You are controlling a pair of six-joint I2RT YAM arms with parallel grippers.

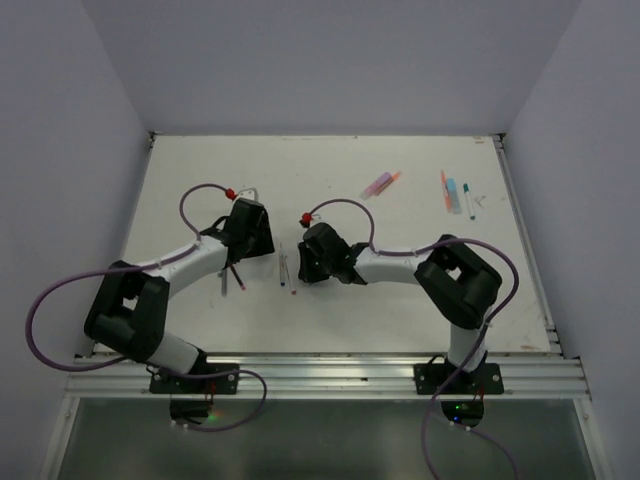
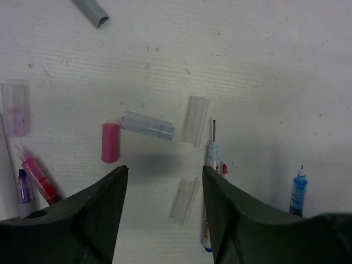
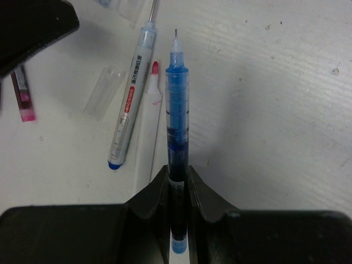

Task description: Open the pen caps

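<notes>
Already uncapped, the blue pen point(image 3: 177, 110) is clamped in the right gripper point(image 3: 179, 181), its tip bare. Left of that pen, a pale blue cap point(image 2: 147, 125) and a pink cap point(image 2: 110, 142) lie loose beneath the left gripper point(image 2: 165, 187), whose jaws are apart and empty. These round caps could roll away if nudged.

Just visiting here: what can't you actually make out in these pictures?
- Top view: the far pens are too small to tell capped from uncapped.
- Left wrist view: the grey cap is cut off by the top edge; the left gripper covers part of the white pen.
</notes>
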